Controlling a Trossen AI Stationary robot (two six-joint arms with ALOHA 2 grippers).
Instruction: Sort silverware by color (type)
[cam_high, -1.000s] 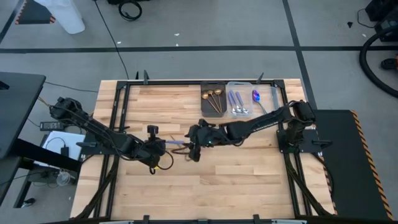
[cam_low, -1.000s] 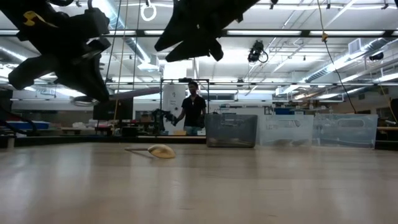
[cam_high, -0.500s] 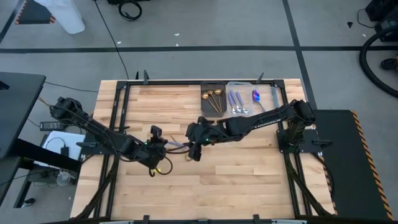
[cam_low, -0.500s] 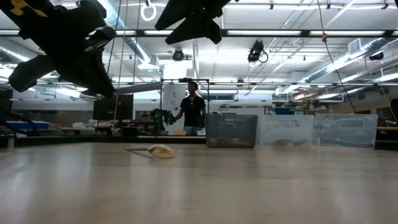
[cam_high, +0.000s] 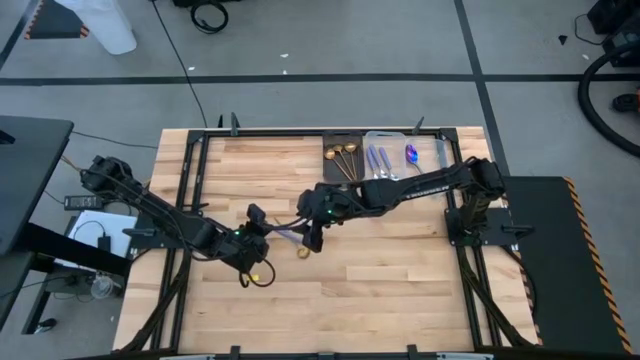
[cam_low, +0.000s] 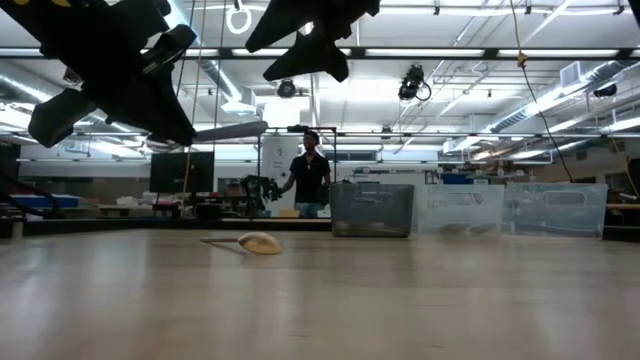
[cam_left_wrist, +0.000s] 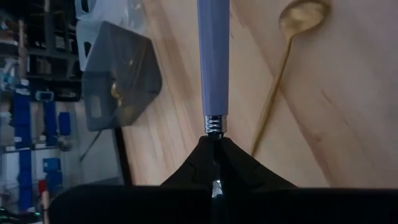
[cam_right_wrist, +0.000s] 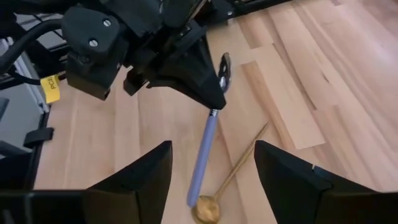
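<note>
Looking down, we see the left gripper (cam_high: 268, 232) pinched tight on a blue-handled utensil (cam_right_wrist: 203, 153) — held above the table (cam_high: 400, 290) near its middle. The right gripper (cam_high: 314, 237) hangs just beside it, fingers spread wide and holding nothing. A gold spoon (cam_right_wrist: 219, 193) lies on the wood below — other silverware sits in the far trays (cam_high: 362, 138).

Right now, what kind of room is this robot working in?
Probably a big robotics lab or workshop. Long ceiling lights run overhead, a person stands by benches behind the wooden table, and cables lie on the grey floor.
</note>
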